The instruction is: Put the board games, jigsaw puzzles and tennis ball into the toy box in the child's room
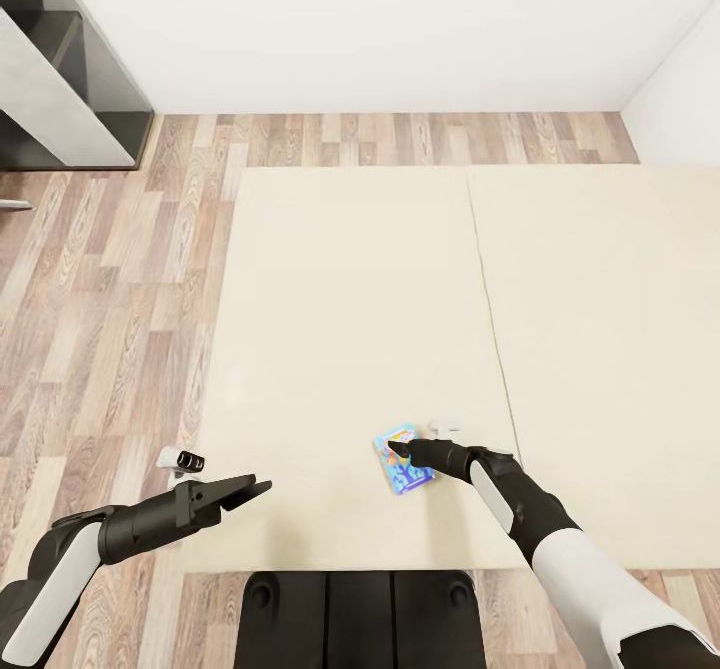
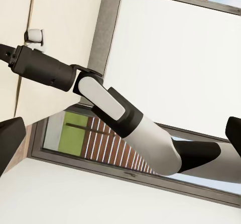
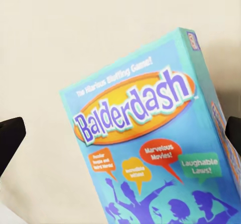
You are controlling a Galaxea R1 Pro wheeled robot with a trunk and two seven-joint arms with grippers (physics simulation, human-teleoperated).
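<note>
The right gripper (image 1: 400,446) hangs wide open over the blue board game (image 1: 405,466) (Balderdash) on the bed (image 1: 340,329); the left gripper (image 1: 255,489) is open too.

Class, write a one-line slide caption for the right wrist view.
Open right gripper poised over blue Balderdash board game lying on beige bed.

Your left wrist camera looks across at the right arm (image 2: 125,123) reaching over the beige bed (image 2: 60,28), with a window (image 2: 95,143) in the white wall behind it.
</note>
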